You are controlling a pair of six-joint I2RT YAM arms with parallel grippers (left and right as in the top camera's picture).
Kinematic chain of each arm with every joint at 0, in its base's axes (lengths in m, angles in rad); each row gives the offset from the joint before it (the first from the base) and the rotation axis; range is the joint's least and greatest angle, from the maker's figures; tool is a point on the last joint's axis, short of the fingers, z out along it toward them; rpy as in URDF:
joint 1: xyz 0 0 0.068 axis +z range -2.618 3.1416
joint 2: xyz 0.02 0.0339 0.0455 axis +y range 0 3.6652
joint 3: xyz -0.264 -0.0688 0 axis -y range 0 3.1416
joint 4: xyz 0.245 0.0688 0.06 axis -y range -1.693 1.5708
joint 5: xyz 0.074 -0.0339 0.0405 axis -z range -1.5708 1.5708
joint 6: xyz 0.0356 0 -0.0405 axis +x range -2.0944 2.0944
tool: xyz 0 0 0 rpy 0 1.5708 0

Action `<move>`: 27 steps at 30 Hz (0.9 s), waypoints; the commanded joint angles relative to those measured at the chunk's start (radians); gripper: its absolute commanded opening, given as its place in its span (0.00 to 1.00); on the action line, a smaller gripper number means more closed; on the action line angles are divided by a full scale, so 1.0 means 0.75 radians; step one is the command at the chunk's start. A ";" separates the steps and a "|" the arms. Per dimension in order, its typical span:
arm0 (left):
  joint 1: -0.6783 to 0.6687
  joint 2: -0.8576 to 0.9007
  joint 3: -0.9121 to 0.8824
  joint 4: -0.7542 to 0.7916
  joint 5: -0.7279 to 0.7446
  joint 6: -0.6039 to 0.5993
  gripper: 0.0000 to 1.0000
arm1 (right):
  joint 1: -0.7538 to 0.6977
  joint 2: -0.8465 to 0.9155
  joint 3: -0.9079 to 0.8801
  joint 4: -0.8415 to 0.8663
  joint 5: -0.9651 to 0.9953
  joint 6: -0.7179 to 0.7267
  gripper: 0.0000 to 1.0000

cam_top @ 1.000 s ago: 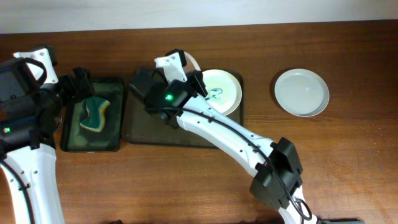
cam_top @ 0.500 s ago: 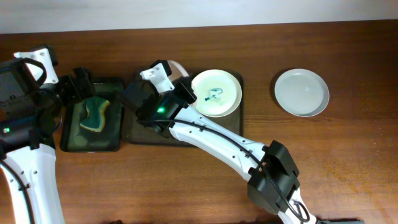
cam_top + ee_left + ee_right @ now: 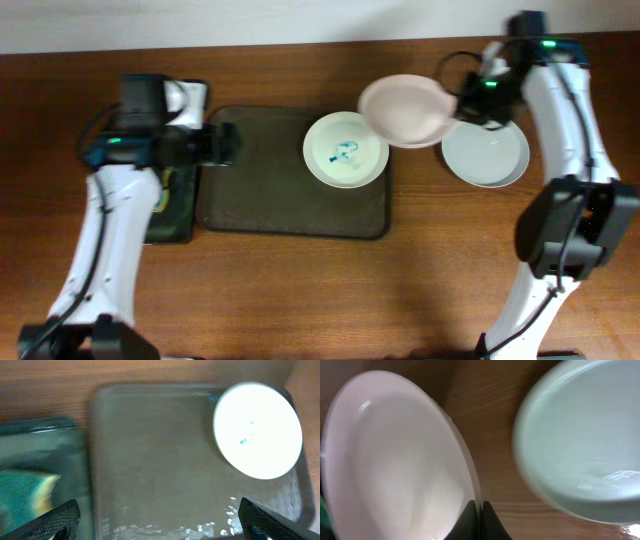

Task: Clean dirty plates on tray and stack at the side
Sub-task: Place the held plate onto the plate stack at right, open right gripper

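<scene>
Right gripper (image 3: 480, 520): clamping the rim of a pale pink plate (image 3: 405, 108), holding it up between the tray (image 3: 260, 190) and the clean plate (image 3: 486, 152) at the right.
Change: no longer leaning over the tray as a second ago; now carrying this plate toward the stacking side.
Meaning: probably nearing a stack; lowering onto the clean plate coming next.
Dirty plate (image 3: 346, 150): lying at the tray's right end, blue smear showing.
Left gripper (image 3: 160, 527): hanging wide open over the tray's left end, gripping nothing.
</scene>
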 commanded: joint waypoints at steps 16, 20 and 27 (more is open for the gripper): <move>-0.254 0.174 0.011 0.095 -0.071 0.045 0.99 | -0.368 -0.061 -0.335 0.217 0.302 0.020 0.04; -0.254 0.174 0.011 0.098 -0.072 0.046 0.99 | -0.372 -0.067 -0.263 0.086 0.211 0.019 0.74; -0.253 0.174 0.012 0.087 -0.072 0.012 0.99 | 0.007 -0.263 0.049 -0.189 0.298 -0.022 0.75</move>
